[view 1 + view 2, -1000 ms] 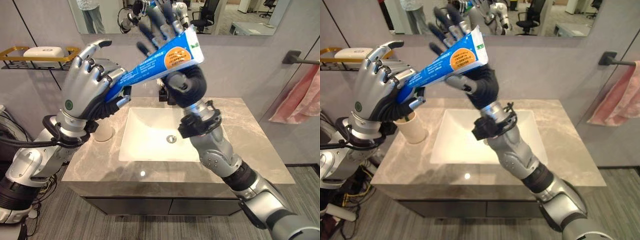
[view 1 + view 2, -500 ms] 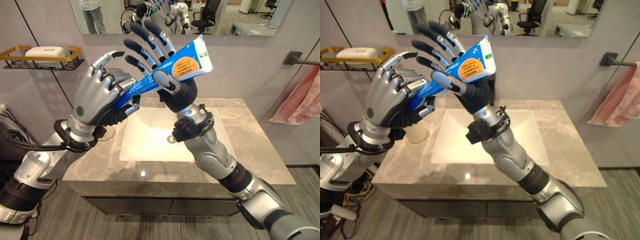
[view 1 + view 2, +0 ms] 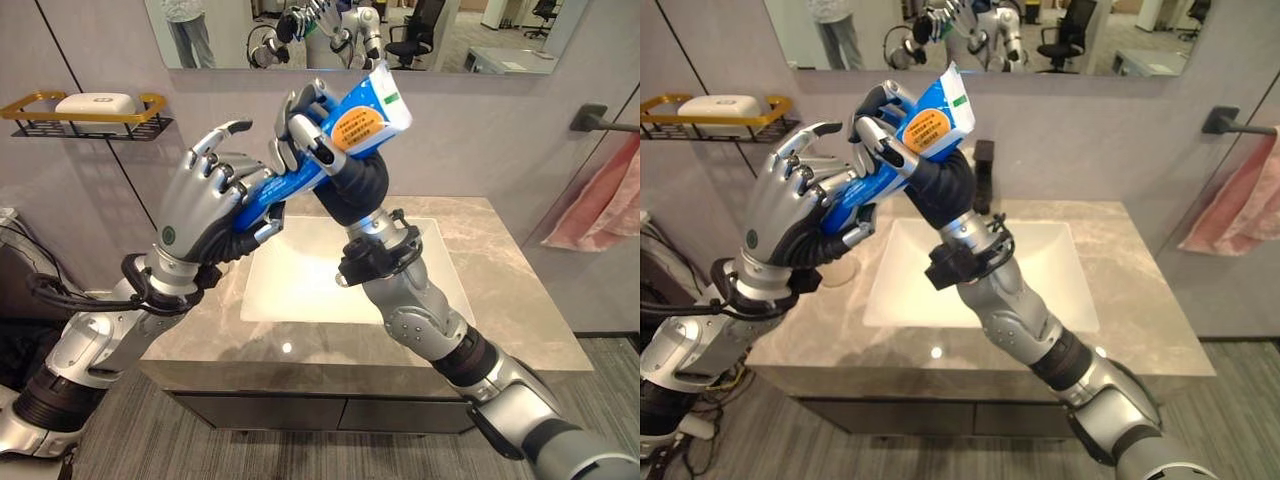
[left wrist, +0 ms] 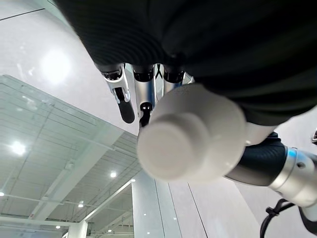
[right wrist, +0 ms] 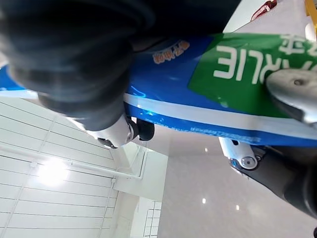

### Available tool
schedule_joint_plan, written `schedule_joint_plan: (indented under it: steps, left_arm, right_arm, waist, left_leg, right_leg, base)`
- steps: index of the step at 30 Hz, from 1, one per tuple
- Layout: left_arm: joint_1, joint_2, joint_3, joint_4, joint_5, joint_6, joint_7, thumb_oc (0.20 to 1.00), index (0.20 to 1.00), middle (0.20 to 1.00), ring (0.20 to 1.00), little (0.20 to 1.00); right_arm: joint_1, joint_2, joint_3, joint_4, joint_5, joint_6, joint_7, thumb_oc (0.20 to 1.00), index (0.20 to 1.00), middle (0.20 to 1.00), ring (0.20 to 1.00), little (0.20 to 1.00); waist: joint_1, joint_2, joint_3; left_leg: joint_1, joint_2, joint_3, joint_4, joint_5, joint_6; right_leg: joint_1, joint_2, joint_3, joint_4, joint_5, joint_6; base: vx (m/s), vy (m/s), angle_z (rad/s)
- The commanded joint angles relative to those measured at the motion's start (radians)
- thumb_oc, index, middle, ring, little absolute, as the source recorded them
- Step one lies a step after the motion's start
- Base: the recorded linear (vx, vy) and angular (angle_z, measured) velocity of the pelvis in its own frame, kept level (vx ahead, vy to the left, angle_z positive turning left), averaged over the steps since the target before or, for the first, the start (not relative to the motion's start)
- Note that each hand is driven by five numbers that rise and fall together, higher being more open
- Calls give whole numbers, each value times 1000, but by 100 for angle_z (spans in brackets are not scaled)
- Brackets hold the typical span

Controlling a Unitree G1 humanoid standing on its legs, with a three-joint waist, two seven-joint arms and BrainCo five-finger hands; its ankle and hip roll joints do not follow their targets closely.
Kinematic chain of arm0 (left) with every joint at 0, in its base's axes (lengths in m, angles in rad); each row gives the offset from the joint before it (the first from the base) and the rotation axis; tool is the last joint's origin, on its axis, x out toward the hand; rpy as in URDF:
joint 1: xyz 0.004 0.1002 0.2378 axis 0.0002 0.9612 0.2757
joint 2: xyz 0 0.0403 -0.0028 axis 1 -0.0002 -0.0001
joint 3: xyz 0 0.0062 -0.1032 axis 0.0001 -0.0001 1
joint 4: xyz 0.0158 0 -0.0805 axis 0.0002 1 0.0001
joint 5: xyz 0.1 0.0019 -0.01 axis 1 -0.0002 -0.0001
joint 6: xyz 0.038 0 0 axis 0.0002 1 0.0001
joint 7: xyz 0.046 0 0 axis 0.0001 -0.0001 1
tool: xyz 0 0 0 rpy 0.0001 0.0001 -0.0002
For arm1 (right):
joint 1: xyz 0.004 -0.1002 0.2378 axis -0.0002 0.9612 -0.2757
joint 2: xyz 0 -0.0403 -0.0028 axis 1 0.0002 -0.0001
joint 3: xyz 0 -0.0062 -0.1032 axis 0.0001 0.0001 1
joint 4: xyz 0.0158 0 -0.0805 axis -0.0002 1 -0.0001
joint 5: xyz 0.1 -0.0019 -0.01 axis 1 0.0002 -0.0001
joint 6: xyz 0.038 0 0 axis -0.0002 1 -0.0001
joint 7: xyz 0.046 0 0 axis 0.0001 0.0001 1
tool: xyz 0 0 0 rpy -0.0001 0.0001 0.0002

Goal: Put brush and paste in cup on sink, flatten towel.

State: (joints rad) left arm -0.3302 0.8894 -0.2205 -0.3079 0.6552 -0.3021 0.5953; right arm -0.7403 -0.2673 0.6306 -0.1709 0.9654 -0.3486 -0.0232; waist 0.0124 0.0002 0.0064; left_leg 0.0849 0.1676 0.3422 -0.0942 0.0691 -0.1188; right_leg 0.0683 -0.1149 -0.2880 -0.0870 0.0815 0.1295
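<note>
A blue toothpaste tube (image 3: 356, 122) is held high above the sink (image 3: 300, 290), slanting up to the right. My left hand (image 3: 205, 205) is shut on its lower cap end, whose white cap (image 4: 188, 134) shows in the left wrist view. My right hand (image 3: 358, 188) is curled round the wide upper end, with its fingers (image 3: 302, 128) wrapped over the tube's face (image 5: 198, 109). A beige cup (image 3: 840, 272) stands on the counter left of the basin, partly hidden under my left hand. A pink towel (image 3: 600, 200) hangs bunched from a wall bar at the right.
The marble counter (image 3: 500, 290) surrounds the white basin. A black faucet (image 3: 983, 175) rises behind the sink. A gold wire shelf with soap (image 3: 85, 105) is on the left wall, and a mirror runs along the top.
My right hand's fingers, spread wide half a second ago, have curled shut round the tube's upper end. Both hands and the tube have shifted slightly.
</note>
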Motion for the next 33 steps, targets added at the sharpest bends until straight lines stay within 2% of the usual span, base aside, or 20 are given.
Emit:
schedule_joint_plan:
  steps: [1,2,3,4,7,9,10,11,12,13,16,17,19,21,28,31,33]
  left_arm:
    - [9,36,56,-9,-102,13,-14,319,319,319,319,319]
    - [11,36,58,-10,-103,13,-15,523,523,523,523,523]
    - [21,25,62,-11,-120,13,-20,853,853,853,853,853]
    - [3,-35,31,16,-164,31,-30,1000,1000,1000,1000,1000]
    - [0,-55,45,16,-217,22,-48,1000,1000,1000,1000,1000]
    - [21,-91,47,26,-340,8,-79,1000,1000,1000,1000,1000]
    - [21,-91,48,26,-344,8,-81,1000,1000,1000,1000,1000]
    - [146,-174,-34,19,-301,11,-127,1000,1000,1000,1000,1000]
    - [151,-175,-33,15,-300,13,-129,1000,1000,1000,1000,1000]
    - [231,-153,-34,-1,-330,5,-191,1000,1000,1000,1000,1000]
    - [272,-126,-14,-21,-359,0,-231,1000,1000,1000,1000,1000]
    - [343,-83,-1,-11,-474,-1,-308,1000,1000,1000,1000,1000]
    - [367,-76,5,5,-499,-5,-324,1000,1000,1000,1000,1000]
    - [451,-34,35,49,-536,1,-370,1000,1000,1000,1000,1000]
    - [531,-5,50,156,-636,8,-431,1000,1000,1000,1000,1000]
    - [583,-23,58,247,-738,21,-479,1000,1000,1000,1000,1000]
    - [589,-30,57,265,-756,25,-491,1000,1000,1000,1000,1000]
  right_arm:
    - [-90,32,-65,-48,-29,-81,-33,200,200,200,200,200]
    - [-90,33,-65,-49,-30,-81,-34,200,200,200,200,200]
    - [-83,36,-73,-44,-38,-82,-46,200,200,200,200,200]
    - [-84,64,-62,-25,-41,-71,-67,200,200,200,200,200]
    - [-70,57,-86,-23,-37,-67,-70,200,200,200,200,200]
    - [-50,32,-99,-59,-62,-57,-83,200,200,200,200,200]
    - [-48,31,-99,-61,-62,-56,-84,200,200,200,200,200]
    - [-27,4,-132,-89,-108,-59,-94,200,200,200,200,200]
    - [-23,4,-131,-91,-109,-59,-95,200,200,200,200,200]
    - [-41,-13,-141,-84,-150,-54,-134,200,200,200,200,200]
    - [-45,-16,-139,-74,-160,-47,-141,200,200,200,200,200]
    - [-101,-8,-133,-19,-197,-23,-164,200,200,200,200,200]
    - [-120,-5,-128,5,-204,-19,-160,200,200,200,200,200]
    - [-198,-4,-112,106,-229,9,-163,200,200,200,200,200]
    - [-278,31,-109,242,-254,22,-176,200,200,200,200,200]
    - [-307,38,-103,280,-280,40,-175,200,200,200,200,200]
    - [-314,37,-102,286,-292,43,-173,200,200,200,200,200]
  waist:
    - [4,-69,-4]
    - [4,-68,-4]
    - [4,-68,-2]
    - [3,-69,0]
    - [3,-68,5]
    - [-3,-67,9]
    - [-3,-66,9]
    - [-3,-72,16]
    - [-2,-71,13]
    - [10,-70,18]
    - [12,-71,18]
    - [31,-70,26]
    - [37,-70,26]
    - [59,-72,30]
    - [108,-74,41]
    - [143,-77,49]
    - [149,-78,49]
  left_leg:
    - [35,30,34,7,-14,-24]
    - [35,30,34,7,-14,-24]
    - [34,30,33,7,-14,-24]
    - [31,29,30,7,-13,-22]
    - [26,30,27,7,-11,-21]
    - [24,30,26,7,-9,-21]
    - [24,30,26,7,-10,-21]
    - [23,30,24,7,-10,-18]
    - [23,30,24,7,-10,-18]
    - [17,30,19,7,-11,-15]
    - [13,30,15,7,-9,-15]
    - [10,29,8,7,-6,-15]
    - [7,28,6,7,-5,-15]
    - [0,27,-4,7,-1,-15]
    - [-18,22,-29,7,7,-16]
    - [-31,19,-55,7,8,-18]
    - [-40,17,-63,7,14,-16]
  right_leg:
    - [12,-109,13,0,37,62]
    - [12,-109,13,0,37,62]
    - [13,-109,13,0,37,62]
    - [13,-110,9,0,39,62]
    - [12,-111,6,0,39,61]
    - [10,-113,5,0,42,62]
    - [10,-113,5,0,42,62]
    - [12,-112,2,0,39,61]
    - [12,-112,1,0,39,61]
    - [12,-113,-3,0,39,62]
    - [13,-114,-8,0,38,63]
    - [16,-116,-13,0,40,64]
    - [15,-117,-16,0,40,64]
    - [18,-118,-26,0,41,65]
    - [26,-122,-56,0,42,67]
    - [37,-123,-81,0,38,68]
    - [34,-124,-88,0,41,67]
  base:
    - [0,0,0]
    - [0,0,0]
    - [0,0,0]
    - [0,0,0]
    - [0,0,0]
    - [0,0,0]
    - [0,0,0]
    - [0,0,0]
    - [6,-4,5]
    - [-1,-5,3]
    - [-1,-4,9]
    - [-1,-7,17]
    - [-4,3,2]
    - [-2,5,9]
    - [-6,0,13]
    - [-1,-1,19]
    - [-5,-2,21]
